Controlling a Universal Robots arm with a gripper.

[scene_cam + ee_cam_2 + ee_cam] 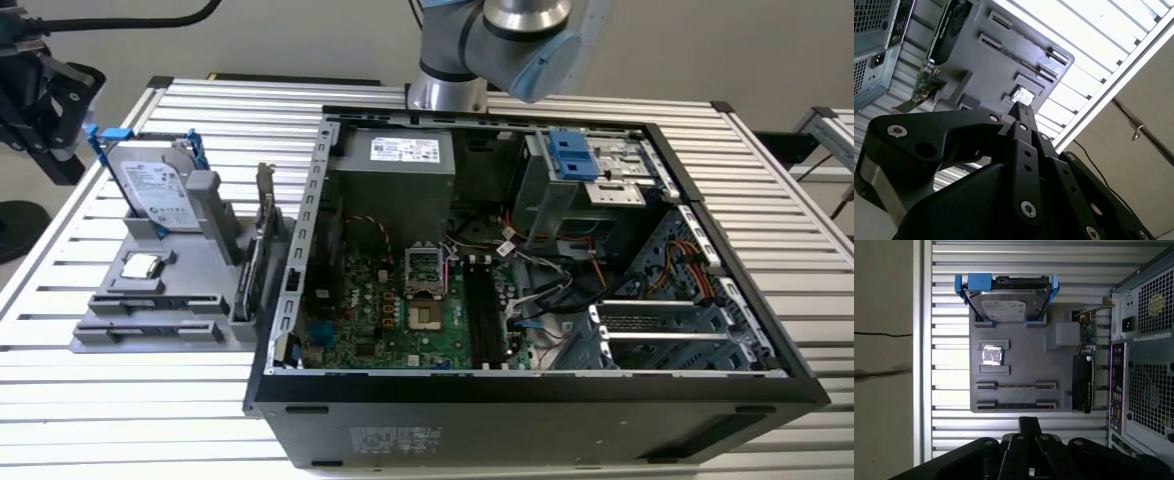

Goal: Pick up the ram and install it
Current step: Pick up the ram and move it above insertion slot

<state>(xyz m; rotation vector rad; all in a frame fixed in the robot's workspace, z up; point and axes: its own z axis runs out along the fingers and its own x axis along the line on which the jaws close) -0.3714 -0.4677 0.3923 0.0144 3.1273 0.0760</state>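
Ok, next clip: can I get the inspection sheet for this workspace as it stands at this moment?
Surface: slatted metal table carrying an open computer case and a grey fixture tray.
Job's things: the ram appears to be the thin stick standing edge-on in the tray's holders, not gripped.
Clutter: hard drive, processor chip and expansion card, all on the tray.
Grippers: gripper shut on nothing, apart from the tray.
Cables: black cable at the exterior view's upper left; wire bundles inside the case.
Surroundings: another slatted table at the exterior view's right.
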